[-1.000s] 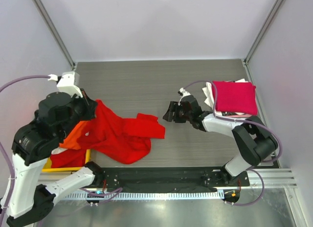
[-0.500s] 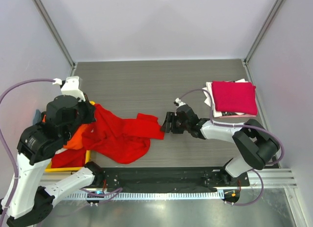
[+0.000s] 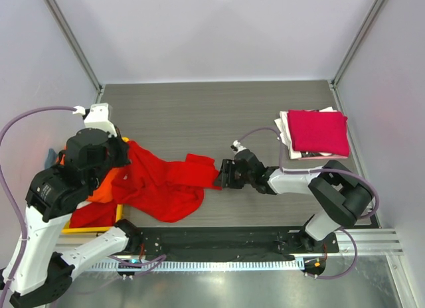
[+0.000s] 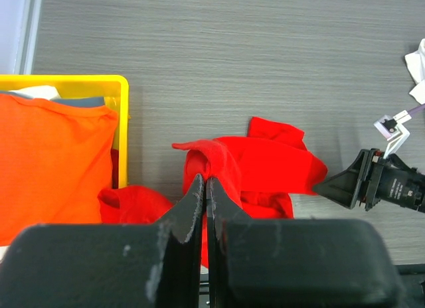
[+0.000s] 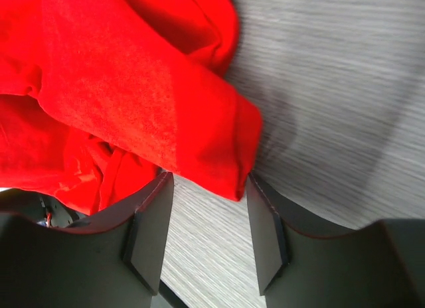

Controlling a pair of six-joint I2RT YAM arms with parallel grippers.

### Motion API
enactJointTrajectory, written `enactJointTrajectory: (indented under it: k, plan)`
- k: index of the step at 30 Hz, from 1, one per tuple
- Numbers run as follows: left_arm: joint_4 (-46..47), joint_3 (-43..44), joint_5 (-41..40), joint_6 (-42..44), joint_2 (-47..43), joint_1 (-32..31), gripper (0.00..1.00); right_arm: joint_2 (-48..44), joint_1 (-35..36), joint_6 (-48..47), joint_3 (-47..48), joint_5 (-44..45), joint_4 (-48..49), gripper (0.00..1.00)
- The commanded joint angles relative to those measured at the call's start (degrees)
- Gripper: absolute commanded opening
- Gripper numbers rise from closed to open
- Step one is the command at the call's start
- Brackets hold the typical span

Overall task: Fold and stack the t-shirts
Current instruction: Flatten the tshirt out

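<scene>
Moving toward the front of the table, the right gripper (image 3: pixel 226 173) now sits at the right-hand tip of the red t-shirt (image 3: pixel 166 185), and a second ago it was already close to the cloth. Its fingers are spread but have narrowed a little, and the wrist view shows them straddling a folded corner of the red fabric, one on each side, not yet pressing it. The left gripper (image 4: pixel 206 182) has barely shifted. Its fingers are pressed together and seem to pinch a raised fold of the same shirt, though the cloth between the tips is too thin to make out for certain. The shirt lies crumpled on the table, its left part reaching the yellow crate (image 3: pixel 89 230), where an orange t-shirt (image 3: pixel 99 188) rests. A magenta t-shirt (image 3: pixel 319 132) tops the folded stack at the far right, with a white t-shirt (image 3: pixel 285 125) showing under it. By my reading the shirt is about to be held at two points, so it can be pulled flat before folding, and the right fingers only need to close.
</scene>
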Motion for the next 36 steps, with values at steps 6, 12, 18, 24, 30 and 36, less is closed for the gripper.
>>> enactJointTrajectory:
  k: [6,12,18,24,30,36]
  plan:
    - [2.18,-0.62,-2.26,0.12,-0.01,0.09,0.00,0.82,2.29,1.11,2.94,4.83,-4.22,0.14]
    - [7.70,-7.21,-2.45,-1.28,1.48,0.09,0.00,-5.68,-1.22,-2.32,11.10,9.31,-13.26,0.01]
    - [10.44,-11.88,-2.87,-4.54,9.55,0.44,0.00,-13.76,-13.68,-5.31,21.74,5.46,-21.62,0.01]
    - [8.42,1.19,-9.55,-1.65,15.10,5.61,0.00,-15.80,-26.27,-9.88,38.86,1.50,-32.07,0.01]
    - [8.50,17.12,-10.18,1.52,14.41,6.33,0.00,-20.01,-31.27,-11.20,48.90,1.93,-37.44,0.01]
    - [20.89,8.79,-3.59,0.65,-2.45,6.42,0.00,-35.55,-31.64,-12.07,45.40,13.61,-38.41,0.01]
